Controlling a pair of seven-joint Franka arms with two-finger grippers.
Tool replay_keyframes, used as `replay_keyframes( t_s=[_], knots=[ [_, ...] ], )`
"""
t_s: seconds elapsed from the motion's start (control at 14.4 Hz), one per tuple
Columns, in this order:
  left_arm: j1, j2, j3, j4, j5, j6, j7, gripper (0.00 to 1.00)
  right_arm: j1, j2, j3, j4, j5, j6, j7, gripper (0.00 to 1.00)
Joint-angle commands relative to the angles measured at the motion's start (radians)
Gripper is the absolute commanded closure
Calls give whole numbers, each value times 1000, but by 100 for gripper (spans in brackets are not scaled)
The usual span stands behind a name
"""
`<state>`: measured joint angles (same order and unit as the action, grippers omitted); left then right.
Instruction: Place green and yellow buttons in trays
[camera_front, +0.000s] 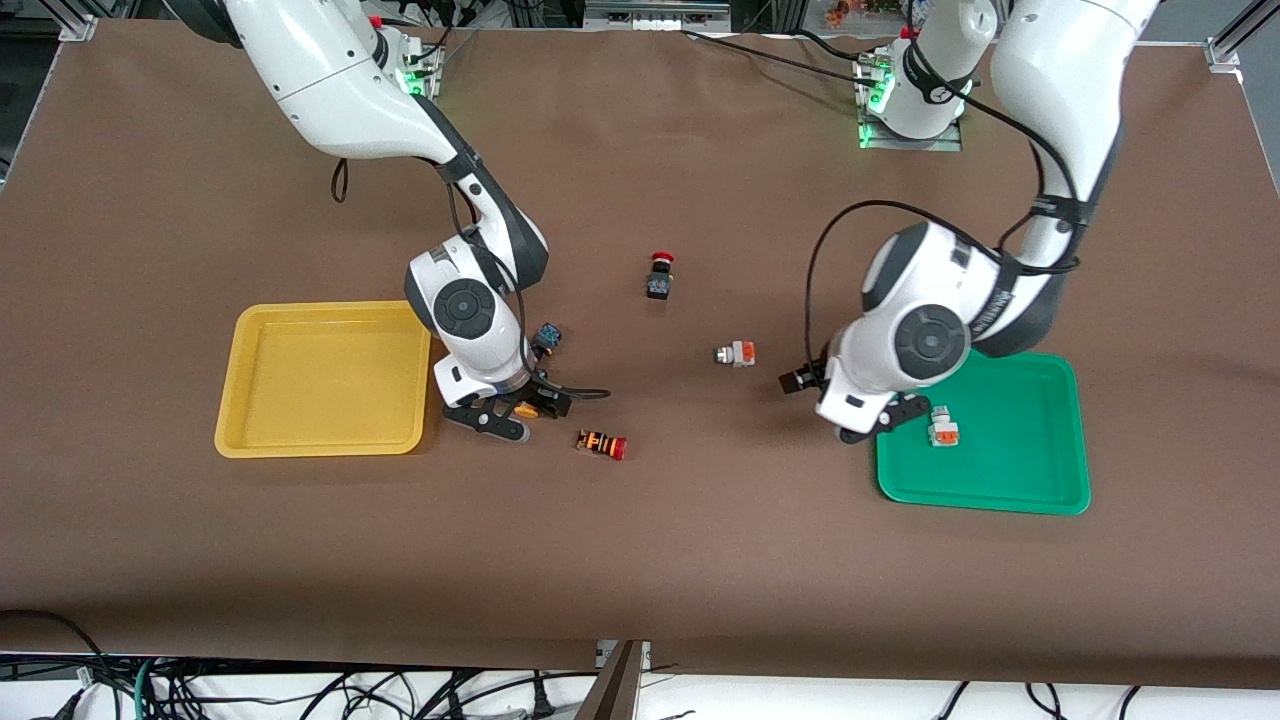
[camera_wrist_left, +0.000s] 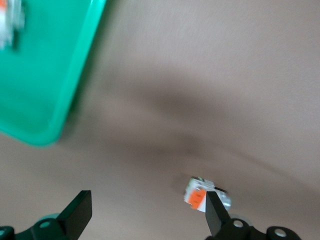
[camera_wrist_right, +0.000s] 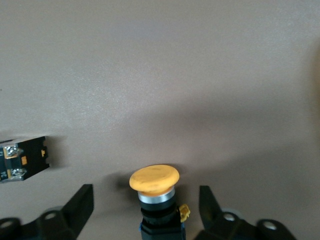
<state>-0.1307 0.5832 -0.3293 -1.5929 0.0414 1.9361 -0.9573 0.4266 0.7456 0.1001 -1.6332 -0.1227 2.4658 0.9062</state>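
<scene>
1. The right gripper (camera_front: 508, 415) hangs low over the table (camera_front: 640, 560) just beside the yellow tray (camera_front: 325, 440), jaws spread wide with nothing gripped; a yellow-capped button (camera_wrist_right: 155, 179) lies on its side between its fingers (camera_wrist_right: 80, 205), touching neither
2. That button looks light and rigid: smooth domed plastic cap, bright metal collar beneath, blocky black body. I would take it by the flat sides of the body, since the rounded cap and collar would likely slip
3. A second black button body (camera_wrist_right: 22, 160) with screw terminals lies on its side near this gripper; its cap is not visible
4. The left gripper (camera_front: 880, 420) hovers at the edge of the green tray (camera_front: 1000, 495), jaws wide and empty. One white-and-orange button (camera_front: 943, 428) lies in the tray just beside it
5. Another white-and-orange button (camera_front: 735, 353) lies on the table, away from that gripper toward the table's middle; small, hard, boxy, best pinched across its flat body
6. Both trays are shallow, glossy plastic with rounded corners; the yellow one holds nothing
7. A red-capped black button (camera_front: 660, 275) and an orange-striped button (camera_front: 602, 444) lie on the matte brown table
</scene>
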Motion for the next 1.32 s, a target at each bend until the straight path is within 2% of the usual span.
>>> replay_keyframes(
  t_s=[0.0,0.14,0.28,0.49,0.63,0.83,0.97,1.18,1.25],
  knots=[
    [-35,9,4,-16,3,35,-284,0,1,24,0,21,-23,2,22,18],
    [-46,14,6,-33,2,43,-514,0,1,31,-2,21,-23,15,20,28],
    [-55,7,4,-96,2,142,-726,0,-2,31,-2,21,-22,16,17,45],
    [-96,9,6,-189,3,344,-1069,0,-5,31,-2,21,-22,16,16,77],
    [-136,15,10,-219,26,366,-1135,0,-8,26,-2,23,-20,16,10,88],
    [-141,27,12,-223,29,395,-1137,0,-15,21,-17,59,-25,1,-7,100],
    [-147,55,12,-225,29,426,-1137,0,-38,14,-22,114,-22,-94,-70,100],
    [-148,67,12,-239,32,442,-1137,0,-104,-47,-22,173,-9,-240,-206,100],
    [-148,69,12,-239,32,443,-1137,19,-121,-69,-22,174,-8,-263,-249,100]
  ],
)
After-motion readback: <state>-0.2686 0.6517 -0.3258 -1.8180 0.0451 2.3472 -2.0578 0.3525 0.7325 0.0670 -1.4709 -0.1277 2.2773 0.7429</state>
